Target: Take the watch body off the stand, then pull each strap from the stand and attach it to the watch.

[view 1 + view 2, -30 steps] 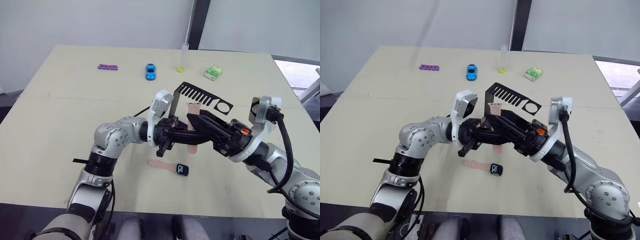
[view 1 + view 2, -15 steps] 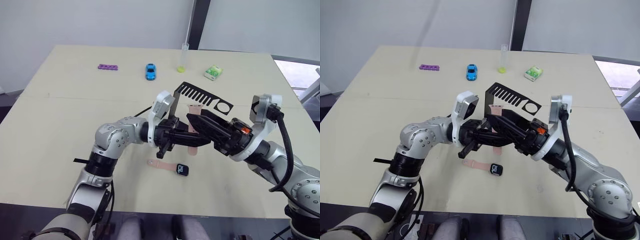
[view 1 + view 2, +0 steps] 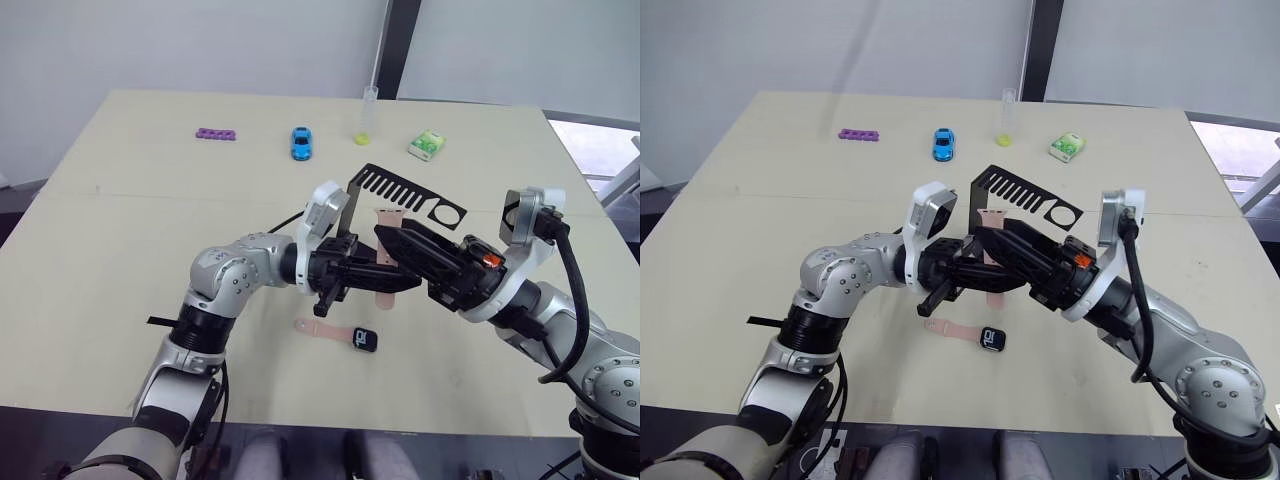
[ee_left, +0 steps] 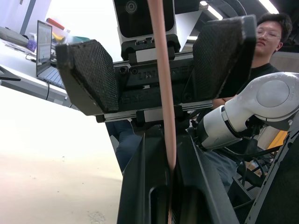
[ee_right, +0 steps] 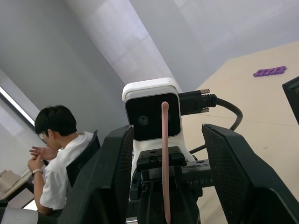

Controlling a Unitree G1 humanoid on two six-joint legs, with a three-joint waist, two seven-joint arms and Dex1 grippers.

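Note:
The watch body (image 3: 364, 339) lies on the table with one pale pink strap (image 3: 320, 328) joined to its left side. The black stand (image 3: 402, 190) stands behind my arms. My left gripper (image 3: 385, 280) is shut on the other strap (image 4: 161, 93), which stands upright with its top end just under the stand's comb arm; I cannot tell whether it still hangs there. My right gripper (image 5: 167, 131) faces the left one and is open. Its two fingers (image 5: 233, 177) stand on either side of the held strap without touching it.
Along the table's far side are a purple toy (image 3: 215, 133), a blue toy car (image 3: 300, 142), a clear tube with yellow-green liquid (image 3: 366, 115) and a green-white box (image 3: 426, 146). A seated person (image 5: 56, 158) shows in the wrist views' background.

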